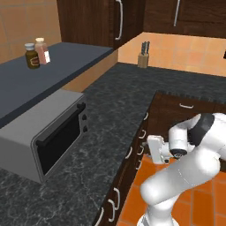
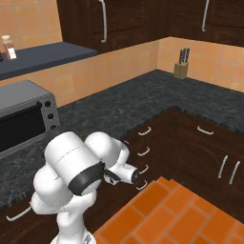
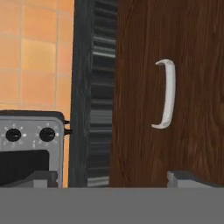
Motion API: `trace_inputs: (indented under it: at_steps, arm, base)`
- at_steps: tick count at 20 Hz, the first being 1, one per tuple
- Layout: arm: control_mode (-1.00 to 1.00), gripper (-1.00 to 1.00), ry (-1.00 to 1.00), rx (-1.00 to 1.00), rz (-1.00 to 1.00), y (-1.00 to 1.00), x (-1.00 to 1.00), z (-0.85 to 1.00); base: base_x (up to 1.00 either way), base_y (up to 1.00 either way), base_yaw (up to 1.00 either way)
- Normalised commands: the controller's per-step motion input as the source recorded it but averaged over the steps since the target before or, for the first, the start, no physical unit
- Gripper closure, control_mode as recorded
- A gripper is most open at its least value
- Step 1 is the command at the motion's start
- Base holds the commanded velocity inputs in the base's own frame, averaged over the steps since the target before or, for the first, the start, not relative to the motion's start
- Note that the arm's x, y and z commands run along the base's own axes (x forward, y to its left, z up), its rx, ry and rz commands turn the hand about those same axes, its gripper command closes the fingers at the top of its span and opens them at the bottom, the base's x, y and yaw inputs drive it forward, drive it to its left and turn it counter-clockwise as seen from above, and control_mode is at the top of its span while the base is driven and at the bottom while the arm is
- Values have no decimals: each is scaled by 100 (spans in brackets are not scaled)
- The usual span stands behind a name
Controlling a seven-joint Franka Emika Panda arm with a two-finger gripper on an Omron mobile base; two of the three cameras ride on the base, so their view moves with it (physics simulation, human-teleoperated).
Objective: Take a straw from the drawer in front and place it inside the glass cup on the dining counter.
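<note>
The two small dark fingertips (image 3: 43, 177) stand spread wide with nothing between them, and the gripper (image 3: 113, 178) faces the dark-brown wooden drawer front (image 3: 144, 127), rolled so that its curved silver handle (image 3: 165, 94) runs up and down just beyond the open jaws. That pose looks like a line-up for gripping the handle and pulling, since the drawer sits shut beneath the dark speckled stone counter (image 1: 110, 114), beside the grey toaster oven (image 1: 44, 137). The pale straw is presumably inside the closed drawer, so nothing can be said of how it looks.
</note>
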Motion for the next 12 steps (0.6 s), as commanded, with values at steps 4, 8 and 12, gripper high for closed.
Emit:
trace_inputs:
  at_steps: [4,8,12]
  arm:
    - [-100,-100,0,0,12,0,13,-58]
    - [-100,-100,0,3,9,20,12,-38]
    - [-100,-100,0,10,4,5,38,-22]
  base:
    - [0,0,0]
    - [0,0,0]
    - [0,0,0]
